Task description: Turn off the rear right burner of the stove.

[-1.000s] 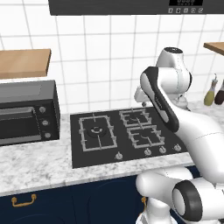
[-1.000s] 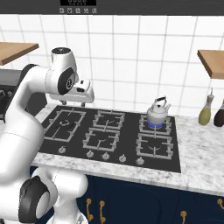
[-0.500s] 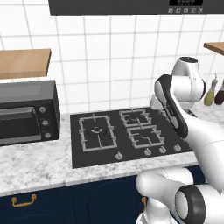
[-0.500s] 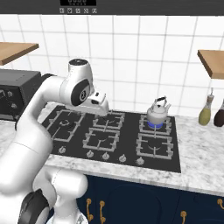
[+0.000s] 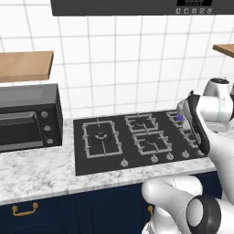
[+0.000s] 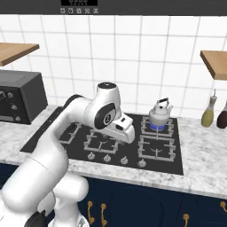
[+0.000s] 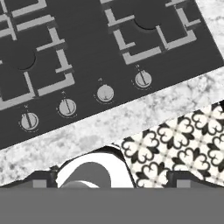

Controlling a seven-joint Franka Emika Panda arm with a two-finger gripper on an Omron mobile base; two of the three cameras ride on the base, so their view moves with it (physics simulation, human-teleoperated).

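We saw rear right burner [image 6: 157, 126] lit blue under kettle [image 6: 160, 114], at stove [image 6: 75, 141] back right | gripper [image 6: 126, 133] hovered above stove's knob row [image 7: 105, 93] | we could not tell jaw state

Even, bright rendered light, no clear src. Shadows soft & faint: under wooden shelf [image 5: 25, 66], beneath arm on stove [image 6: 106, 142]. No glare on black glass. Base views sharp, slightly coarse edges; no lens distortion. Hand view crisp on knobs [image 7: 105, 93], desk [image 7: 87, 131] marble grainy.
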